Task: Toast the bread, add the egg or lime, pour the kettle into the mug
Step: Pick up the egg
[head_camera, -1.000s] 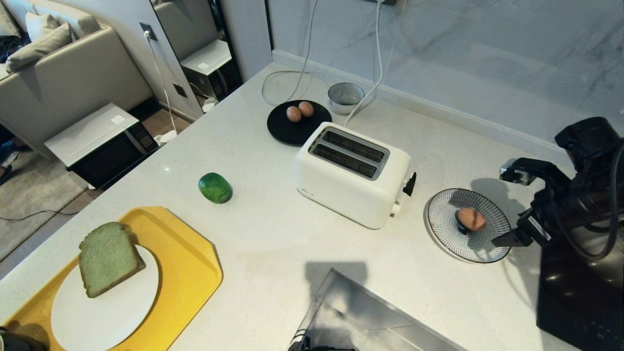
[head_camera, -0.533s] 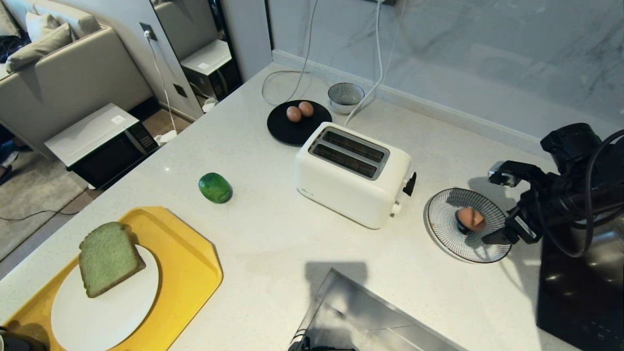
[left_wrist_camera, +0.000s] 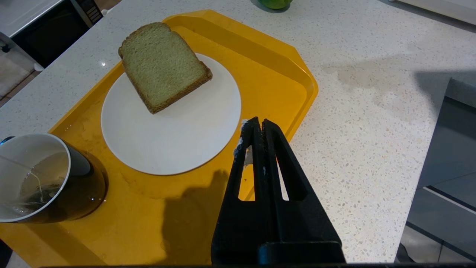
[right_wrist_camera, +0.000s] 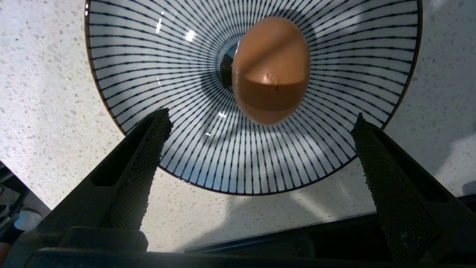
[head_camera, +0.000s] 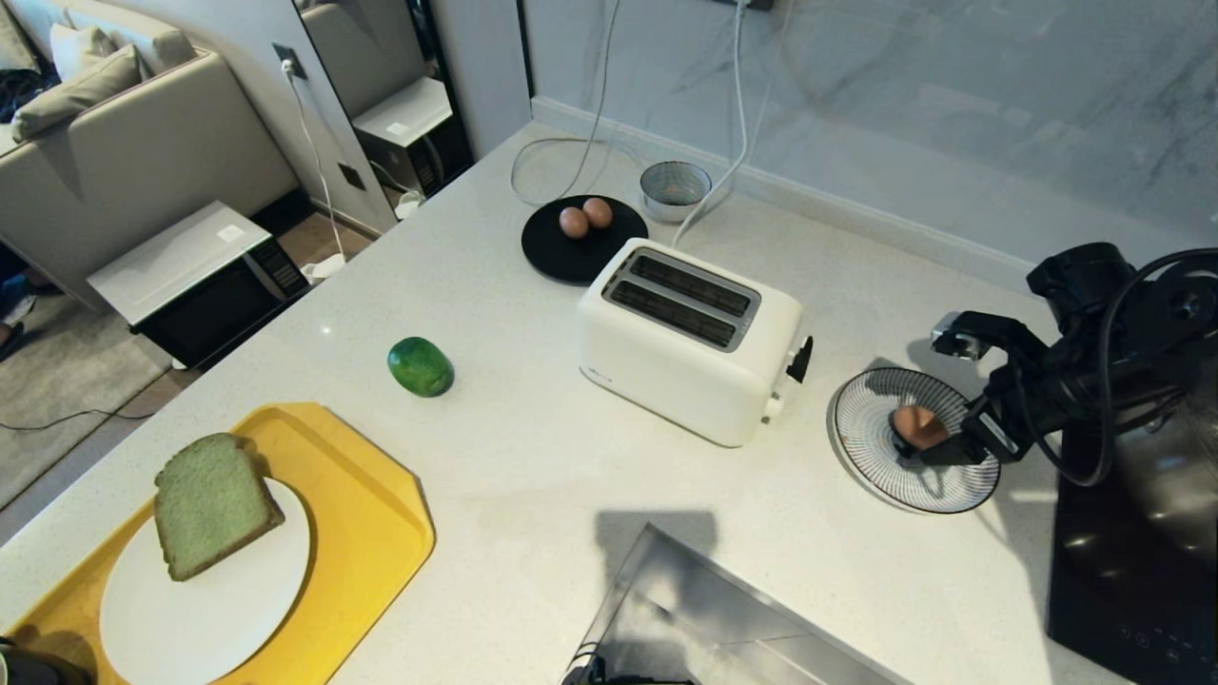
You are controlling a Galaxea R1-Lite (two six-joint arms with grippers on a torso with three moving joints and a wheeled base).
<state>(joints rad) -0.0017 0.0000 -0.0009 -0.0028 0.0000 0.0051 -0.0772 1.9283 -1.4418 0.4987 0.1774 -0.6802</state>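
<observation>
Right gripper, jaws spread wide and empty, poised over the striped bowl; its two black textured fingers flank the near rim without touching the egg. In the head view the same gripper reaches in from the right edge of the counter. The egg, smooth, pinkish-brown and oval, lies in the centre of the bowl, which is white with fine dark radial lines and a dark rim. The bowl stands just right of the white two-slot toaster, both slots unfilled. Behind the toaster, a black plate carries two more brown eggs, touching each other; a small patterned bowl stands just beside it. The lime, glossy and bright green, rests on the bare counter left of the toaster. Nearer the robot's left, a yellow tray holds a white plate bearing the bread, a thick pale green slice with brown crust, overhanging the plate's edge. Left gripper, clenched on nothing, hangs above the tray's edge; the mug, dark outside and white inside, stands on the tray near the plate and contains a tea bag.
</observation>
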